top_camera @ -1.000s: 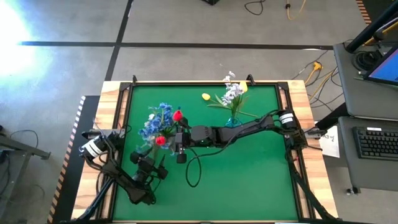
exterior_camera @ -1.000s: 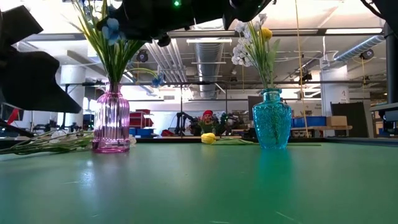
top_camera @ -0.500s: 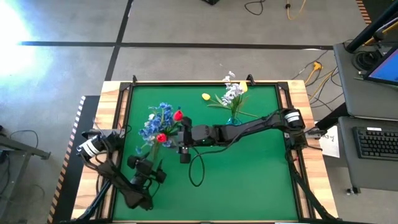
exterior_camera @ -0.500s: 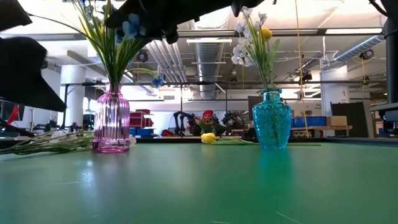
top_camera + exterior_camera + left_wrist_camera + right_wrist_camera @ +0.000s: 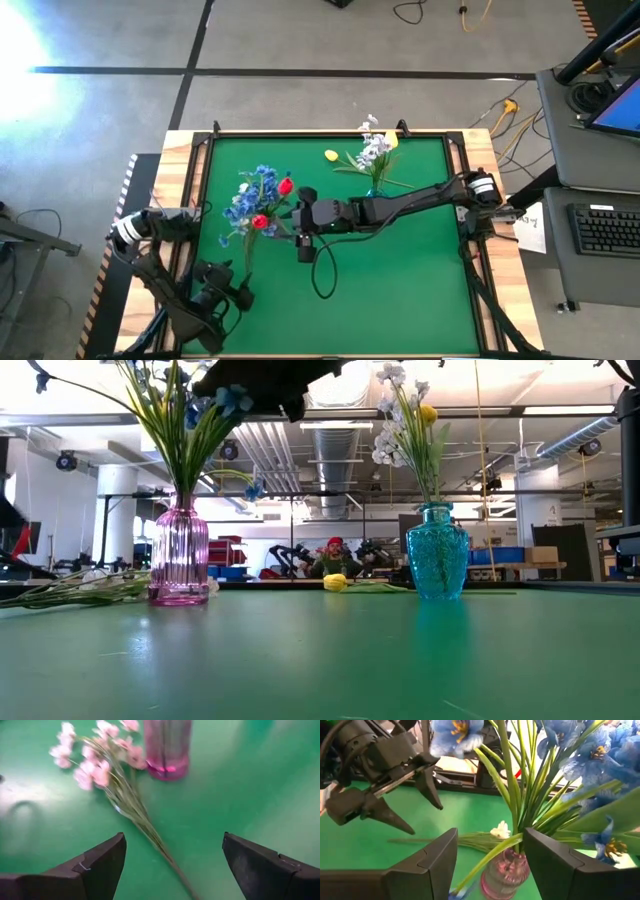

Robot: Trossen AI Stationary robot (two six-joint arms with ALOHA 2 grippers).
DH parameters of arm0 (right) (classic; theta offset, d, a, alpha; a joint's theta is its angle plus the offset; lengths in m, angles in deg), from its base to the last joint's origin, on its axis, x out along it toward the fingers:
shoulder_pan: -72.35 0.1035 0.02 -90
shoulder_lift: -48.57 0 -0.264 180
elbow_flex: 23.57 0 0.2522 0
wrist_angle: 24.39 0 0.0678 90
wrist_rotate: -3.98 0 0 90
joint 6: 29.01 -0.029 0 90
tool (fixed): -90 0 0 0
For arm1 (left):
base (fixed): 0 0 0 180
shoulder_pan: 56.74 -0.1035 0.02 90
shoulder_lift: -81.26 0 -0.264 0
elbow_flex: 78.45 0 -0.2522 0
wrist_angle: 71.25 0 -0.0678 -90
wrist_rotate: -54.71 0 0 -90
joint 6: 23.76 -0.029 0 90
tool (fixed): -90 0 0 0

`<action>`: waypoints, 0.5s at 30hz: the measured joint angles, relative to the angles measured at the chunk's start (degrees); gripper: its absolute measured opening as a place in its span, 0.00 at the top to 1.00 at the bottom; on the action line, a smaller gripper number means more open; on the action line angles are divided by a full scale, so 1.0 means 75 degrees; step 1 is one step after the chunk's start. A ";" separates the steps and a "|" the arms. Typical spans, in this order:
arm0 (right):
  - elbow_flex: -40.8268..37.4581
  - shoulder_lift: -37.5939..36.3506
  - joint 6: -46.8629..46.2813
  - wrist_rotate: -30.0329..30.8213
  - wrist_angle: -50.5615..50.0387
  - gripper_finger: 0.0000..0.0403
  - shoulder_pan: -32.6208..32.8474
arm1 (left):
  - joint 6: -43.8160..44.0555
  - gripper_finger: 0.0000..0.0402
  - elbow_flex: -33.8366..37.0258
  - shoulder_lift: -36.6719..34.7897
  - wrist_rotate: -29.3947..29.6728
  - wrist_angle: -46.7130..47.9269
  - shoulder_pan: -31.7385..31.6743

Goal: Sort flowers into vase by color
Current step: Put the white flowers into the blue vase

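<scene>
Pink vase [image 5: 249, 240] at the table's left holds blue flowers [image 5: 250, 199]; right gripper [image 5: 489, 851] hangs beside them, jaws parted, empty. Left gripper [image 5: 172, 856], wide open, should descend squarely over the loose white stem [image 5: 131, 806].

Two vases on the table [image 5: 400, 290]. Left vase [image 5: 180, 555] sits left of centre, with a bunch of flowers [image 5: 255, 200] standing in it. Right vase [image 5: 437, 550] sits right of centre and farther back, with its own flower bunch [image 5: 375, 150] in it. A loose bud [image 5: 331, 155] lies on the table at the far side, just left of the right vase. A loose stem with small blooms [image 5: 107, 780] lies on the table just left of the left vase. Right gripper [image 5: 297, 222] is above the table just right of the left vase's flowers, arm reaching in from the right edge. Left gripper [image 5: 228, 292] is at the near-left of the table, nearer than the left vase.
</scene>
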 joint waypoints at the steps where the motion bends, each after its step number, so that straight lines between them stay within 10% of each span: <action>1: 0.0000 -0.0031 -0.0060 -0.0003 -0.0053 0.46 0.0013 | -0.0109 0.21 0.0019 0.0010 0.0002 -0.0182 0.0034; 15: 0.0000 -0.0412 -0.0187 -0.0002 -0.0670 0.46 0.0651 | -0.0130 0.21 0.0248 0.1421 0.0923 -0.0678 -0.0134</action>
